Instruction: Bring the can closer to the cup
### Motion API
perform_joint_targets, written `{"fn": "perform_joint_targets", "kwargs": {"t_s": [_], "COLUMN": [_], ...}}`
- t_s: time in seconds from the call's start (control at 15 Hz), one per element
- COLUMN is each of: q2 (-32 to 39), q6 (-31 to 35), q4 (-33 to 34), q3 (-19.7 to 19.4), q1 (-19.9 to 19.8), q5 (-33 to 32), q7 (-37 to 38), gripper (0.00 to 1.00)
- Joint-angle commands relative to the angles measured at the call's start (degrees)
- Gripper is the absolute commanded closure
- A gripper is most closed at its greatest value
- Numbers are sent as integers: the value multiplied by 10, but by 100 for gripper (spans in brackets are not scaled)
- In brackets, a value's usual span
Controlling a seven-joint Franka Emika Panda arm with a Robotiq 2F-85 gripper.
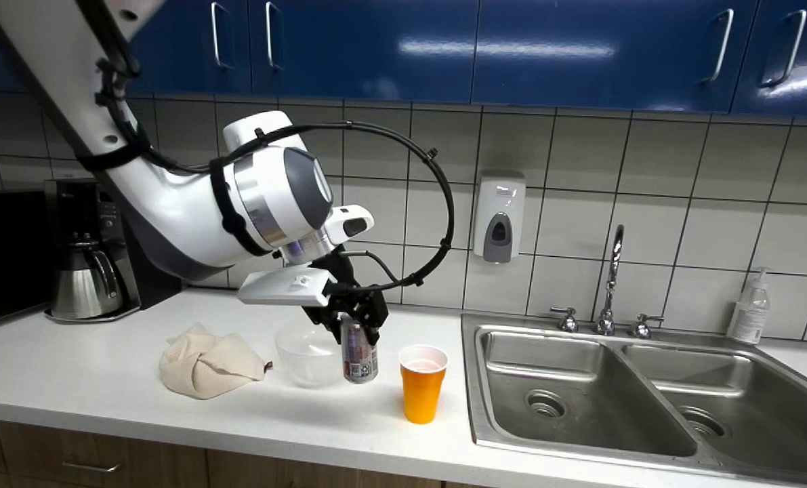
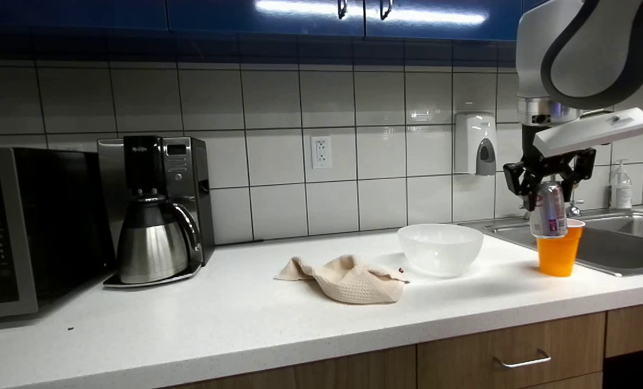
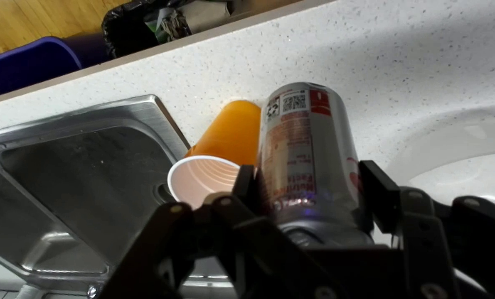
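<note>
The slim silver can is held in the air above the counter, tilted slightly. It also shows in an exterior view and in the wrist view. My gripper has its fingers on both sides of the can's upper part, as the wrist view shows. The orange cup stands upright on the counter close beside the can, by the sink. In an exterior view the can covers part of the cup. In the wrist view the cup is just left of the can, partly behind the left finger.
A translucent bowl stands beside the can, opposite the cup. A beige cloth lies further off. The sink is just past the cup. A coffee maker and microwave stand at the far end. The counter's front edge is near the cup.
</note>
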Motion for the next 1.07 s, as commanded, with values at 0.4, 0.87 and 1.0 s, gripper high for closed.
{"fn": "perform_joint_targets", "kwargs": {"t_s": [0.4,0.87,1.0], "q2": [36,124,153], "q6": [50,66,71], "q4": [8,51,68], "q3": [1,-19,-20], "q1": [-40,-38,-35], "q5": [-254,-413,-439], "q7": [245,475,534], "gripper": [60,60,60]}}
